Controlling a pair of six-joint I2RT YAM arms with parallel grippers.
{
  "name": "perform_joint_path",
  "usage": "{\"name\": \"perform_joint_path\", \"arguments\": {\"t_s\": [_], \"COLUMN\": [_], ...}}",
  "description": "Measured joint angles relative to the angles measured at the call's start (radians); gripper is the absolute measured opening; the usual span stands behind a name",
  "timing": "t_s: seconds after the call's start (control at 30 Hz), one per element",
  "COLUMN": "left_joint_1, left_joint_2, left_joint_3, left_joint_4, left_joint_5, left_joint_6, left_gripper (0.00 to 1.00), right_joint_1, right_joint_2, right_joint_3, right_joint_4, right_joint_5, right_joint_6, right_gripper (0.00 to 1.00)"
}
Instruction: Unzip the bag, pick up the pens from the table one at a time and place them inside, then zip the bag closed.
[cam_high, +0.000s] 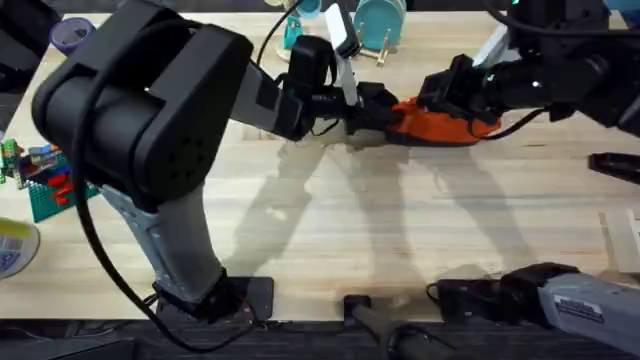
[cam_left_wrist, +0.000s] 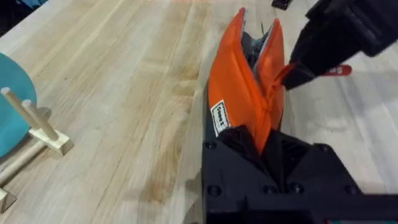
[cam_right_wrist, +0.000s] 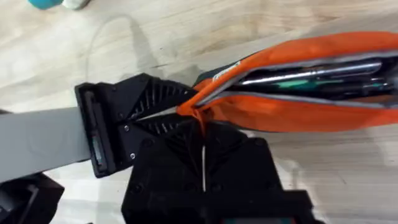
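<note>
Left gripper (cam_left_wrist: 264, 146): black fingers clamped on one end of the bag (cam_left_wrist: 245, 93), holding the fabric above the table (cam_left_wrist: 124, 93), in all likelihood to anchor the pouch while the other arm works the zipper. Right gripper (cam_right_wrist: 202, 134): black fingers pressed together on what looks like the orange zipper pull at that same end, where the two grippers nearly meet nose to nose; the grip reads as a pinch meant to draw the slider along the top seam. Item, bag: oblong orange fabric pouch with a dark underside and a small white label near the held end, lying toward the far middle of the table in the overhead view (cam_high: 440, 125), between the two arms' wrists. Condition: mouth gaping along its length, the orange lips parted and standing upright. Contents: the pens (cam_right_wrist: 311, 78), a silver-grey barrel and a darker one with a green accent, lie lengthwise inside the opening, side by side. Judgement: loading appears done, and closing is the step in hand, with the zipper yet to travel the full length. Sundry: a teal disc with pale wooden pegs (cam_left_wrist: 25, 118) stands well apart from the bag, and toy bricks (cam_high: 40, 175) sit at the table's left edge.
</note>
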Motion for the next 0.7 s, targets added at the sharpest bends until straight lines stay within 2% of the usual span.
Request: {"name": "perform_joint_path", "arguments": {"t_s": [0.27,0.7], "left_joint_1": [-0.001,-0.001], "left_joint_2": [0.000,0.000], "left_joint_3": [0.000,0.000], "left_joint_4": [0.000,0.003], "left_joint_5": [0.000,-0.005], "left_joint_6": [0.000,0.000], "left_gripper": [0.044,0.044], "right_joint_1": [-0.053,-0.231], "right_joint_2": [0.000,0.000], "right_joint_3": [0.000,0.000], "right_joint_4": [-0.001,-0.023], "right_joint_5": [-0.002,-0.009], "right_joint_6": [-0.030,-0.057], "right_gripper": [0.033,0.033]}}
